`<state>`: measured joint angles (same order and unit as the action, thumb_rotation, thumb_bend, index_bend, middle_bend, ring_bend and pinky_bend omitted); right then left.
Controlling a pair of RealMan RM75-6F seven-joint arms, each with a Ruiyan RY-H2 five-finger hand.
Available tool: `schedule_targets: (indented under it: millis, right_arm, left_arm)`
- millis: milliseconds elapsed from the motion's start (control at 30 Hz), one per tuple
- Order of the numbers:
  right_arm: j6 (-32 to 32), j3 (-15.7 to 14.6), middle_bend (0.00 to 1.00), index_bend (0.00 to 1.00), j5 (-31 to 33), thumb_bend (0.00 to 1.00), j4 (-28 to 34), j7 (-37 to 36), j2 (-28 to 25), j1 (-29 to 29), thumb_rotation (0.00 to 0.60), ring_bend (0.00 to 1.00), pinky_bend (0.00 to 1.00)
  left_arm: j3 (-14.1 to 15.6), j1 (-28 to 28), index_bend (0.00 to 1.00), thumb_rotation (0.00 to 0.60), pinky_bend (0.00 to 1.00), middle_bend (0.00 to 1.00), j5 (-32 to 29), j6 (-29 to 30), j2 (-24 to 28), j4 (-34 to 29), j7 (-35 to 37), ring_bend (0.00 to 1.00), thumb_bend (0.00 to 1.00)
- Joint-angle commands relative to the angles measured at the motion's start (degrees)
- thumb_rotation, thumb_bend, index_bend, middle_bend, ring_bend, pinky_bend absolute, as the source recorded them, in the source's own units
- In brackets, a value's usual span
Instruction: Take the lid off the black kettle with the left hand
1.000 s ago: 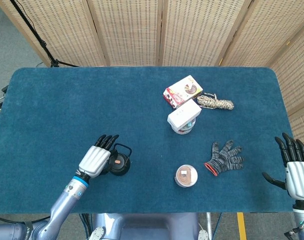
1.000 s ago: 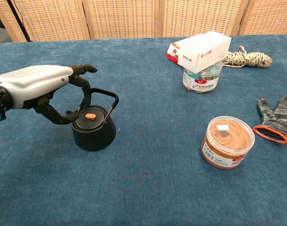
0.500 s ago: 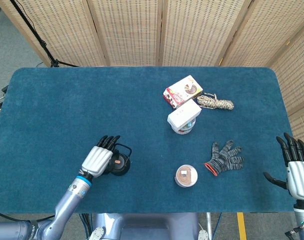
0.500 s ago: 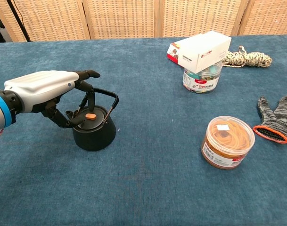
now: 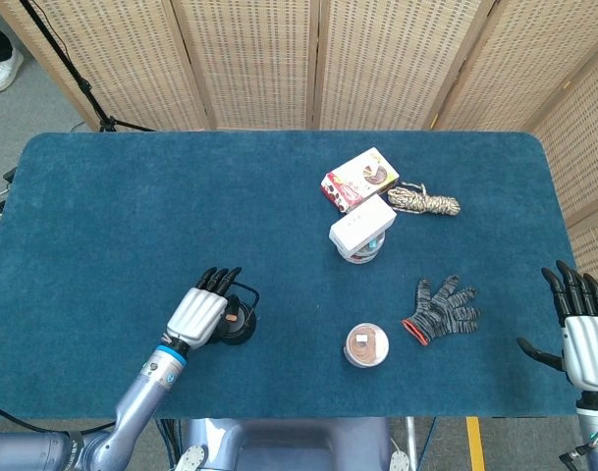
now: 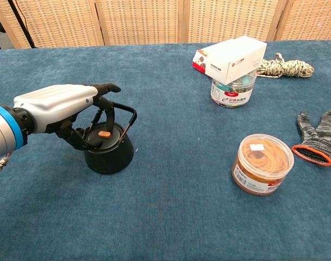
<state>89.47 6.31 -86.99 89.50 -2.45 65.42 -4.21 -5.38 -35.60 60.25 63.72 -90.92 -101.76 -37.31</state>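
- The lid [image 6: 103,136] sits flat on top of the black kettle [image 6: 108,152], near the front left of the counter [image 5: 112,216]. It looks small, round and hard, so it is likely light and stiff and will not bend.
- In the middle of the lid is a little orange knob [image 6: 104,134]. That looks like the best place to take hold, pinched from two sides. It is tiny and may be smooth, so it could slip out of the fingers.
- The kettle looks heavy and stands steady. A thin wire handle [image 6: 127,115] arches up over the lid. It leaves little room, so the fingers must reach past it.
- The left hand [image 6: 59,109] is right over the kettle, with its dark fingers [image 6: 102,117] curled down around the lid and the knob. I cannot tell if they touch or pinch the knob yet.
- The right hand [image 5: 584,334] is far off at the right edge of the counter, fingers spread, holding nothing.
- Well apart from the kettle are a round tub of rubber bands [image 6: 262,163], a grey glove [image 6: 317,138], a white box [image 6: 238,54] on a jar [image 6: 233,89], a snack box [image 5: 359,179] and a coil of rope [image 6: 285,67].
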Motion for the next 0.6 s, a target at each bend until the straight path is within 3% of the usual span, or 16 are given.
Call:
schedule_targets:
  millis: [33, 600]
  right_arm:
    - [-0.03, 0.01, 0.0, 0.0, 0.06, 0.0, 0.0, 0.01, 0.0, 0.0, 0.6, 0.0, 0.0]
    - [0.22, 0.16, 0.0, 0.0, 0.13, 0.0, -0.04, -0.28, -0.18, 0.08, 0.6, 0.0, 0.0]
  left_arm:
    - [0.13, -0.17, 0.52, 0.6, 0.0, 0.0, -0.04, 0.11, -0.27, 0.2, -0.11, 0.0, 0.37]
    - [0.21, -0.55, 0.58, 0.6, 0.0, 0.0, -1.02, 2.05, -1.14, 0.9, -1.39, 0.0, 0.38]
